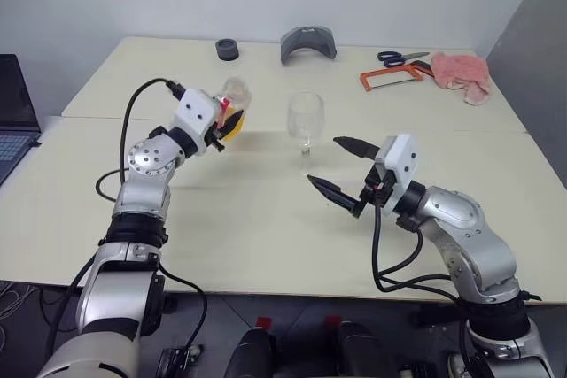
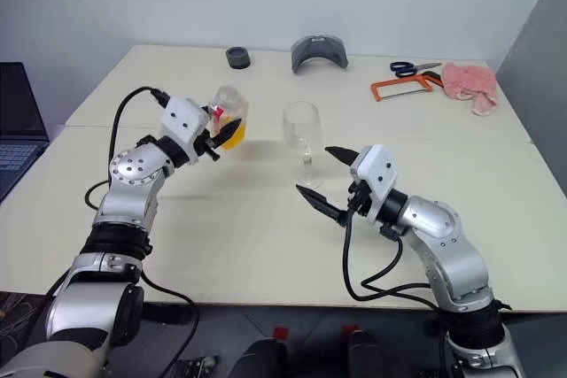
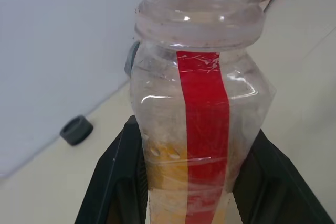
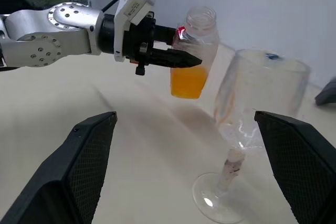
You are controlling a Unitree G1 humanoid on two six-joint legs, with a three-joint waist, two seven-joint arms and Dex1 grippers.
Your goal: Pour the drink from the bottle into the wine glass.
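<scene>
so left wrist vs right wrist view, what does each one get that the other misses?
Left wrist: the bottle's red label stripe up close, and a small dark ring on the table.
Right wrist: the wine glass standing between the open right gripper's fingers, and the left gripper shut on the bottle, lifted off the table.
Both: the uncapped bottle and its orange drink.

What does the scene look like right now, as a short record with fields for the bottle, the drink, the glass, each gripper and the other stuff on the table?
bottle: bottle uncapped, lifted off the table, held near upright
drink: orange drink fills the lower part
wine glass: wine glass upright on the table, looks empty
left gripper: left gripper shut on the bottle
right gripper: right gripper open, near the glass, not touching
far edge: black roll, grey object, scissors, orange saw, pink cloth
</scene>
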